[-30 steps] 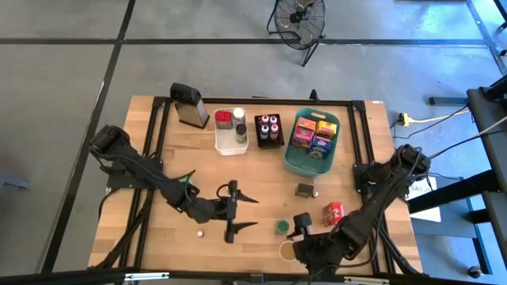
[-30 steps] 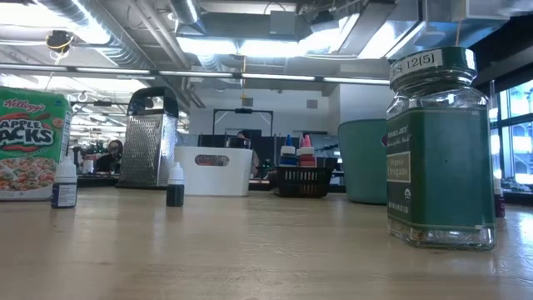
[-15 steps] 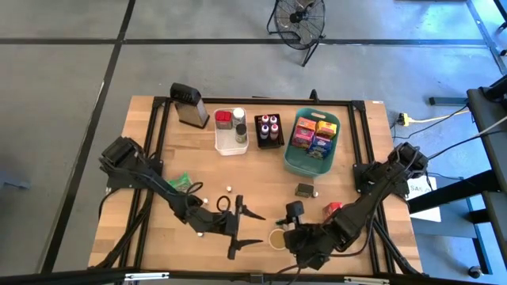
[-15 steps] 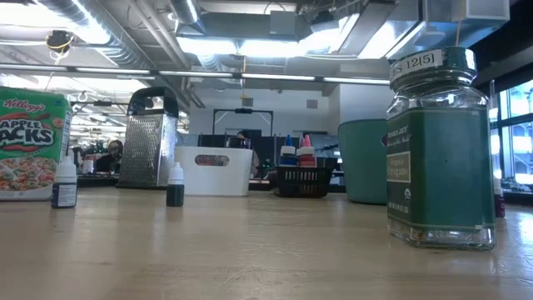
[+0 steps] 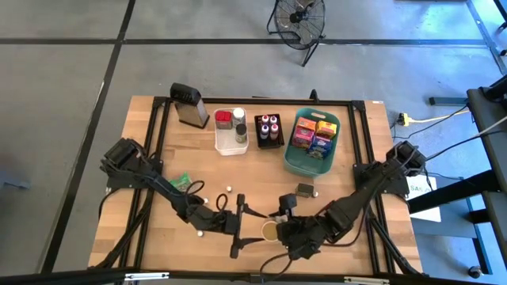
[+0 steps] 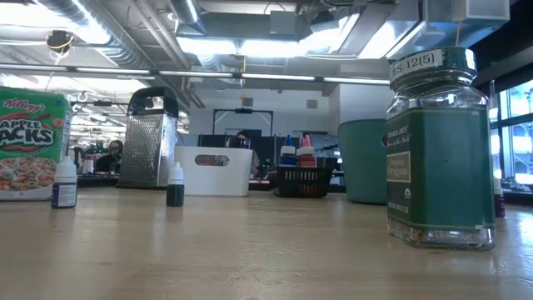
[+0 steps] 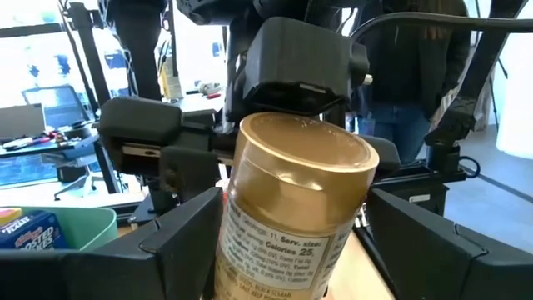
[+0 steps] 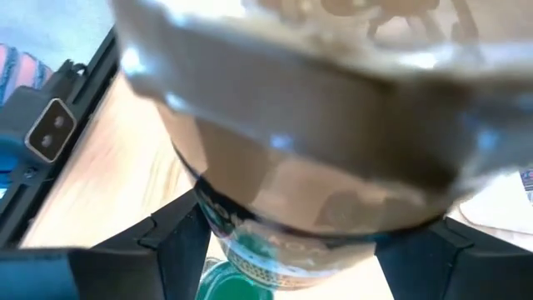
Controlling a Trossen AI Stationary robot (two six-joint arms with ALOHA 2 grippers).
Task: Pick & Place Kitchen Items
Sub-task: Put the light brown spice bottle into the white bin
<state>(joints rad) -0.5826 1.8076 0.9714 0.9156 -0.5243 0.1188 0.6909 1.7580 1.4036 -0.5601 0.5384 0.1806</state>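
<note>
On the high view's left, the metal grater [image 5: 188, 104] is seen standing at the table's [image 5: 158, 237] far edge. A green packet [image 5: 181, 183] is laid nearer the front, just beside the left arm.

The left claw [image 5: 252, 229] is held high over the front middle of the table with its jaws spread wide apart. Its wrist view shows a gold-lidded jar [image 7: 296, 192] placed between its two fingers [image 7: 179, 237], tilted, with a clear gap on either side.

The white bin [image 5: 230, 131] and the black tray [image 5: 269, 131], loaded with small capped bottles, are set side by side at the far edge. The gold-lidded jar is found in front of them, near the table's front edge.

The right claw [image 5: 282, 229] is brought up against the jar from the right and appears to be clamped on it. In its wrist view the jar is pressed close between its fingers [image 8: 179, 242], and a green round lid [image 8: 218, 279] is glimpsed beneath.

The teal basket [image 5: 290, 157], filled with coloured boxes, is placed right of the tray. A small dark jar [image 5: 304, 190] is left on the table before it.

No arm is shown in the low view. A cereal box [image 6: 30, 142], two little bottles [image 6: 64, 183], and a green-labelled glass jar [image 6: 439, 150] on the right are seen standing there.
</note>
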